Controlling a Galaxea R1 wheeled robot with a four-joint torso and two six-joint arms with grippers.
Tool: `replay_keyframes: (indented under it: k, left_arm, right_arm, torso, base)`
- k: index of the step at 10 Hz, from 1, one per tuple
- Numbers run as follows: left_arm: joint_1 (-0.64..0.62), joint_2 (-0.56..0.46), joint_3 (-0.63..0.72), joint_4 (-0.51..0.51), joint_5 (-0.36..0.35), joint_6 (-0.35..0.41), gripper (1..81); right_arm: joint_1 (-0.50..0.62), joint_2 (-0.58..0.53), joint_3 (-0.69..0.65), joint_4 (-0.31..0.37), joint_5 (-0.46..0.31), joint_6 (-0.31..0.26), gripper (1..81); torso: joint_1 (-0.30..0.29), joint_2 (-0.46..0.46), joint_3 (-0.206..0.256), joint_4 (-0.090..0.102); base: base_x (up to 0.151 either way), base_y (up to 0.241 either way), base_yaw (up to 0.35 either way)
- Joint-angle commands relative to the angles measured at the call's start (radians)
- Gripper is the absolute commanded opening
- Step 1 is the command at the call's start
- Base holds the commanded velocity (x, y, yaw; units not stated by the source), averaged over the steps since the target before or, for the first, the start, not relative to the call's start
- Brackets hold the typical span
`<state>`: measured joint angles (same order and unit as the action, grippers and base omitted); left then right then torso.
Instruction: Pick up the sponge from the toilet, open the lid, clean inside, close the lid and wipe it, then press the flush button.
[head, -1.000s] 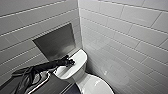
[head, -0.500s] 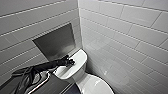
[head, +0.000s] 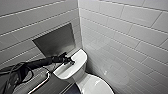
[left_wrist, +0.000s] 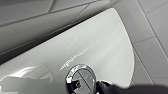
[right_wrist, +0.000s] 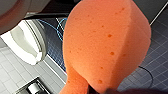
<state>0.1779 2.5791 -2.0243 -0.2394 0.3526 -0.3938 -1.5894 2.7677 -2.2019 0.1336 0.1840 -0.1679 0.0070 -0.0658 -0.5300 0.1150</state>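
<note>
The white toilet (head: 83, 78) stands in the corner, its lid (head: 97, 86) down at the lower edge of the head view. My left gripper (head: 70, 61) reaches in from the left and rests over the flat tank top (head: 78, 58), shut. In the left wrist view its dark tip (left_wrist: 108, 87) sits right beside the round chrome flush button (left_wrist: 80, 78), and I cannot tell whether they touch. The orange sponge (right_wrist: 105, 45) looms large in the right wrist view, pinched at its narrow waist by my right gripper (right_wrist: 98, 90), above a dark tiled floor.
White tiled walls close in behind and to the right of the toilet. A grey metal panel (head: 56, 41) is set in the back wall above the tank. A metal rail (head: 41, 81) runs at the lower left. A thin cable (right_wrist: 146, 75) lies on the dark floor.
</note>
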Motion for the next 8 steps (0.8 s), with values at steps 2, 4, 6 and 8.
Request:
replay_keyframes:
  k: [2,4,6,8]
  left_arm:
    - [-0.185,-0.264,0.418,0.040,0.095,0.003,1.0]
    - [-0.128,-0.382,0.609,0.080,0.117,0.003,1.0]
    - [0.007,-0.500,0.790,0.165,0.114,0.003,1.0]
    - [0.227,-0.585,0.894,0.288,0.103,0.004,1.0]
  right_arm:
    - [-0.019,-0.003,0.016,0.004,-0.087,-0.002,1.0]
    - [-0.012,-0.001,0.015,0.006,-0.087,0.001,1.0]
    - [-0.002,-0.004,0.013,0.008,-0.087,0.004,1.0]
    - [-0.002,0.002,0.001,0.004,-0.087,0.004,1.0]
  torso:
    - [0.000,0.000,0.000,0.000]
    - [0.000,0.000,0.000,0.000]
    - [0.000,0.000,0.000,0.000]
    - [0.000,0.000,0.000,0.000]
  base:
    - [0.000,0.000,0.000]
    - [0.000,0.000,0.000]
    - [0.000,0.000,0.000]
    - [0.000,0.000,0.000]
